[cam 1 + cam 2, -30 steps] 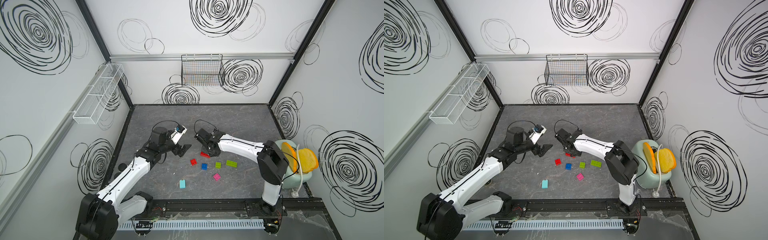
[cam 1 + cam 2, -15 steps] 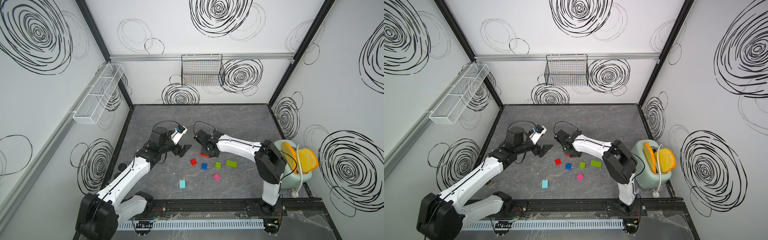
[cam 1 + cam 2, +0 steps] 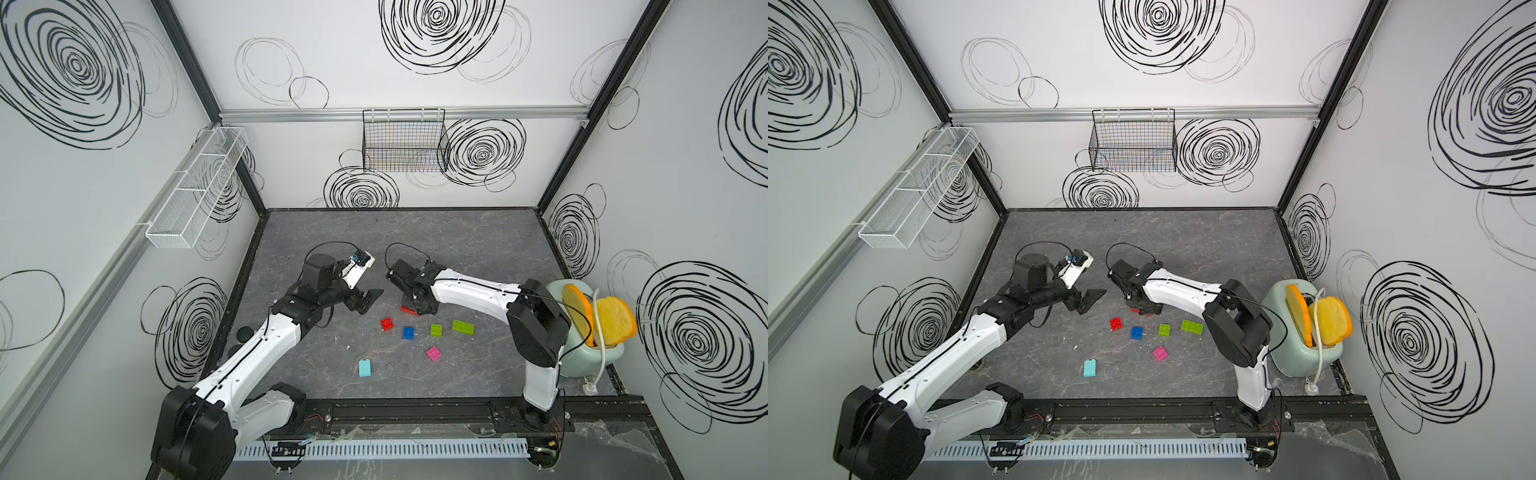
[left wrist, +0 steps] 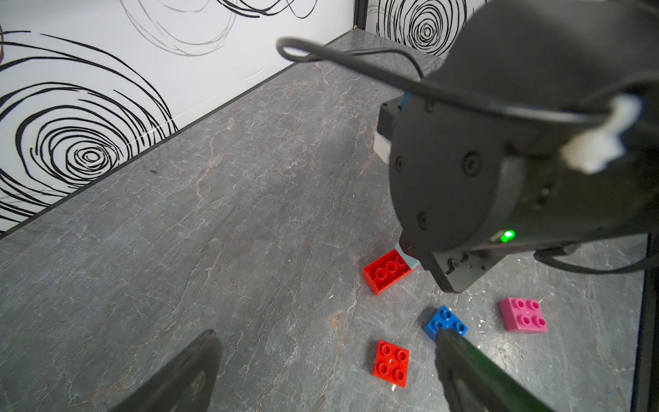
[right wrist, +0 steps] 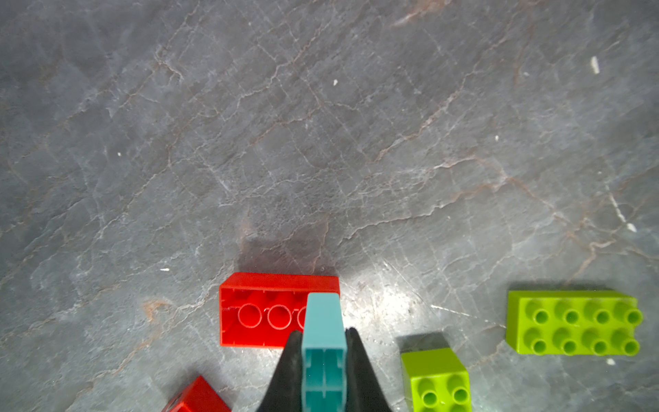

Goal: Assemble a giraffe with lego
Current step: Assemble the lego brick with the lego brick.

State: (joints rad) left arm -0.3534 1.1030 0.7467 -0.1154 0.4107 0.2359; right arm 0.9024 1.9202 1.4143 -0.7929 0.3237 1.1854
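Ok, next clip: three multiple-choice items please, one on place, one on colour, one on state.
1. The loose light-blue brick lies: A) stacked on another brick; B) alone on the table; C) held in the air.
2. The held brick in the right gripper is: A) pink; B) lime; C) light blue.
3. The long red brick lies: A) studs up; B) hollow side up; C) on end.
Key: B, both top views show it apart; C, the right wrist view shows it; B, its inner rings face up.
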